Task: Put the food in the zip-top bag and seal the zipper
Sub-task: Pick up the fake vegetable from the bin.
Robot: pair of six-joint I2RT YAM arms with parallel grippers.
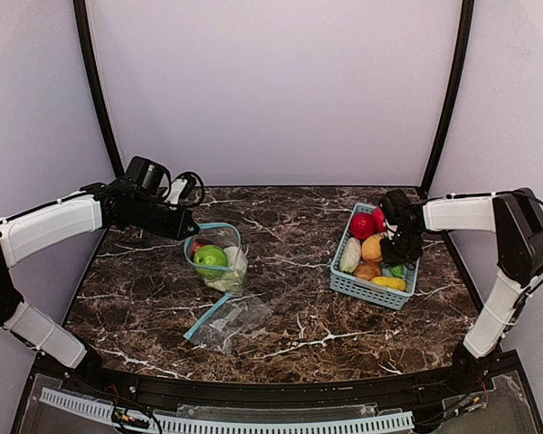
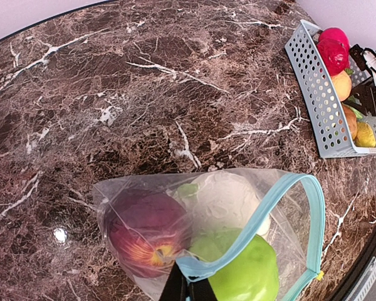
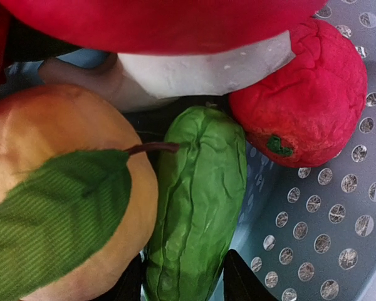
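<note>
Food (image 1: 373,249) is in two places. A green apple (image 2: 244,276), a red apple (image 2: 144,232) and a cauliflower (image 2: 222,197) lie inside the bag (image 2: 288,207), which stands open on the counter (image 1: 299,226). The left hand (image 2: 188,290) is clamped on the bag's blue zipper rim. The other pieces fill a light-blue basket (image 1: 366,289) well to the right. The right hand (image 3: 178,285) reaches into it, its fingers (image 3: 241,282) either side of a green piece (image 3: 197,207) that lies between a peach (image 3: 69,188) and a red fruit (image 3: 301,106). Whether they pinch it I cannot tell. A second bag (image 1: 228,318) lies flat nearer the arms. The counter is dark brown marble with white veins. Pale walls (image 1: 271,90) and black posts (image 1: 95,90) stand behind it.
</note>
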